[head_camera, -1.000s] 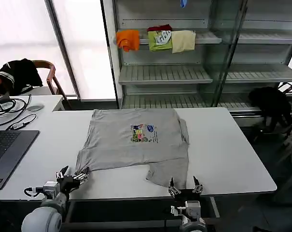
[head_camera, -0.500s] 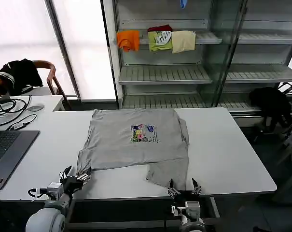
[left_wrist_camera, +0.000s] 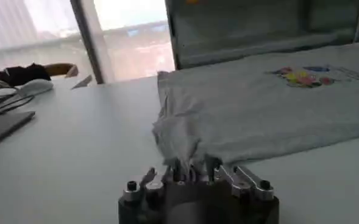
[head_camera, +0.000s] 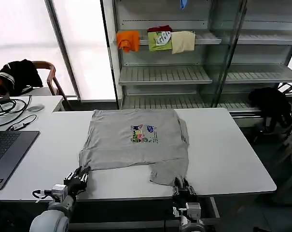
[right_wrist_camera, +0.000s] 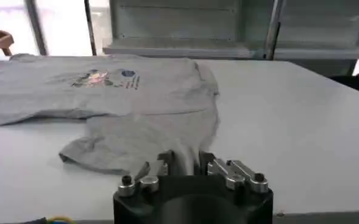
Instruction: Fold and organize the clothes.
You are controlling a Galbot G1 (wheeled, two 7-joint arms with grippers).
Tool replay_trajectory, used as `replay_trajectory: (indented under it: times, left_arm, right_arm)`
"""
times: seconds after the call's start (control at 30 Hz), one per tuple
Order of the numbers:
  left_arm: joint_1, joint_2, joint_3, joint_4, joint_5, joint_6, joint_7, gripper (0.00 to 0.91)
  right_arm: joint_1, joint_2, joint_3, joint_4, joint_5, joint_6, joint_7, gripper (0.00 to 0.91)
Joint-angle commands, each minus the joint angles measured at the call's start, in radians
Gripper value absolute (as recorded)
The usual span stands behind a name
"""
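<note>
At the near table edge, the left gripper [head_camera: 79, 175] has its fingers drawn together on the near-left corner of the T-shirt [head_camera: 136, 142]; in the left wrist view the cloth [left_wrist_camera: 252, 103] bunches up right at the fingertips [left_wrist_camera: 178, 168]. The right gripper [head_camera: 180, 184] is likewise pinched together on the near-right edge, where a flap of the shirt hangs nearer than the rest; the right wrist view shows that flap [right_wrist_camera: 149, 137] reaching in between the closed fingers [right_wrist_camera: 165, 159]. Both arms come up from below the near edge, wrists low and level with the tabletop, grippers pointing away toward the far side.

The shirt lies flat in the middle of the white table [head_camera: 232, 159], print [head_camera: 144, 134] facing up, collar end toward the right. Bare tabletop lies to the right of the shirt and to its left, up to a laptop [head_camera: 3, 150] at the left edge. Beyond the table stands a shelf [head_camera: 184, 72] with folded cloths [head_camera: 158, 40] on an upper tier.
</note>
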Motion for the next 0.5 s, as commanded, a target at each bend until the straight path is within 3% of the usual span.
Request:
replay_trajectory:
  times: [0.03,0.3,0.5]
  left_arm:
    - [0.003,-0.007,-0.003,0.004,0.003,-0.002,-0.001,0.02]
    - [0.02,-0.039,-0.018,-0.058,-0.014,-0.024,-0.011,0.02]
    - [0.042,-0.05,-0.06,-0.147,-0.073,-0.028,-0.016,0.02]
  right_arm:
    - [-0.005,-0.001,0.004,0.001,0.01,0.018,-0.008,0.0]
    - [-0.024,-0.014,0.026,0.056,0.018,0.055,-0.043,0.0]
    - [-0.023,-0.033,0.053,0.1,0.01,0.139,-0.083,0.0]
